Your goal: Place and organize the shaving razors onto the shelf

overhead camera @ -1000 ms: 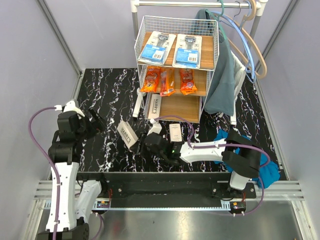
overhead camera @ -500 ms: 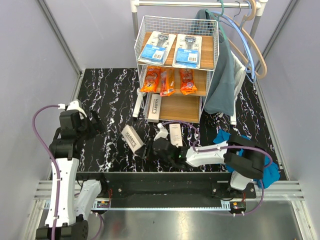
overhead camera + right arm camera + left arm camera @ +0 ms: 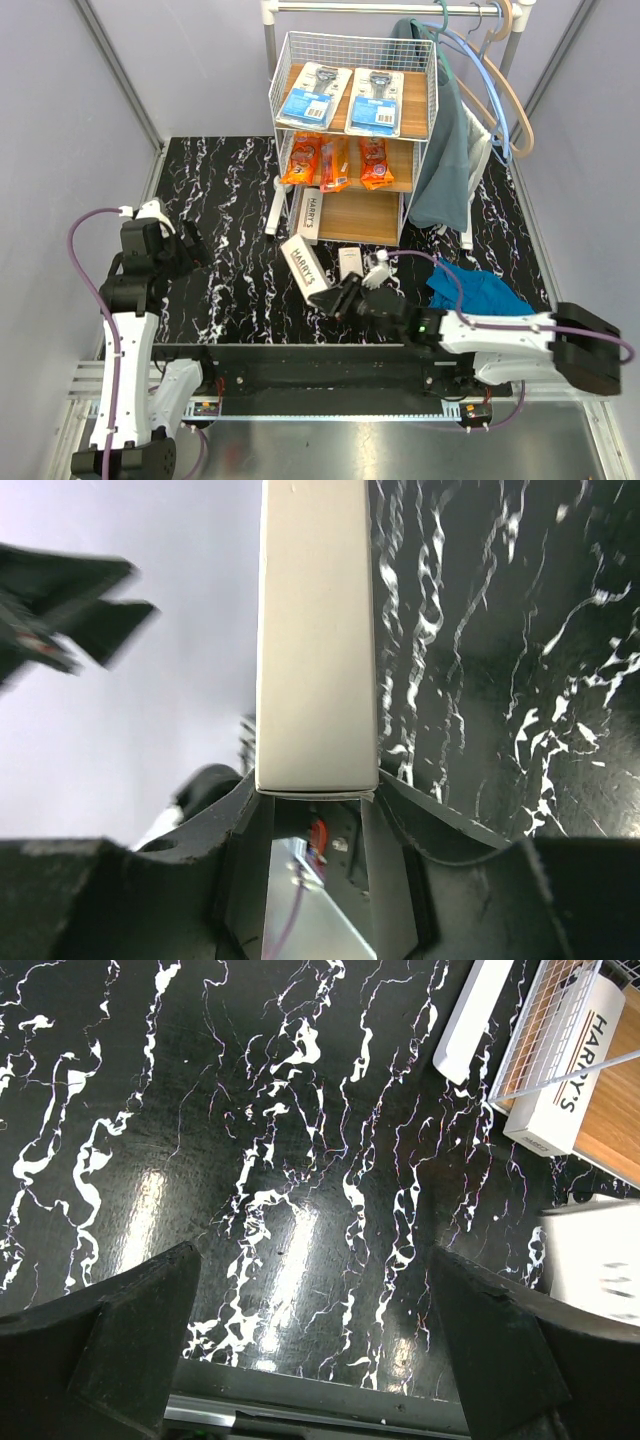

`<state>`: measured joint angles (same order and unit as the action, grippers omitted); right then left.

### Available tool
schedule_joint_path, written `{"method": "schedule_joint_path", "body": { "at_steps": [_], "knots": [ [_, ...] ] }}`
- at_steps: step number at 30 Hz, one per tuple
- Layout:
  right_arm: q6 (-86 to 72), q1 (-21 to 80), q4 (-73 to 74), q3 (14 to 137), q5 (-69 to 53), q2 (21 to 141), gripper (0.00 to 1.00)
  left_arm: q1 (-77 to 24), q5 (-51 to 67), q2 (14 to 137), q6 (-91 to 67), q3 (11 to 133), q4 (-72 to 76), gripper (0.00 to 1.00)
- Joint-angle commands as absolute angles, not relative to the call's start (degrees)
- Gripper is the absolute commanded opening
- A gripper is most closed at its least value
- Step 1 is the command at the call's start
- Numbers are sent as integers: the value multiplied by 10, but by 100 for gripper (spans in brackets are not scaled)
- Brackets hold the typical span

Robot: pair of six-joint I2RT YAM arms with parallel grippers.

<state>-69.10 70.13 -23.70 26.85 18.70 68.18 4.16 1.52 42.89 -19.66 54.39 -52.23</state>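
While the left gripper (image 3: 312, 1260) is held wide open at the left edge, a box (image 3: 304, 264) is clamped end-on in the right gripper (image 3: 338, 297), pointed roughly toward the far-edge shelf (image 3: 360, 215).

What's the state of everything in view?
left gripper, open, empty
right gripper, shut on held HARRY'S box
held HARRY'S box, gripped at one end, not shelved
blister cards, two on top tier
orange bags, three on middle tier
shelved HARRY'S box, on bottom tier
loose white box, on table
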Motion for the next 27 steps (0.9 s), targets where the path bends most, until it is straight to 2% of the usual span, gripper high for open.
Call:
{"method": "schedule_joint_path", "body": {
  "at_steps": [1, 8, 12, 21, 27],
  "knots": [
    [-706, 700, -154, 238, 272, 553, 0, 40, 27, 430, -187, 548, -501, 99],
    [-736, 700, -85, 207, 337, 471, 0, 41, 26, 433, -187, 548, -499, 99],
    [-741, 678, -89, 228, 340, 526, 0, 40, 25, 436, -187, 547, -497, 99],
    [-699, 514, -203, 264, 193, 640, 0, 40, 26, 441, -187, 546, -496, 99],
    [-680, 457, -265, 317, 128, 734, 0, 41, 27, 442, -187, 547, -496, 99]
  ]
}}
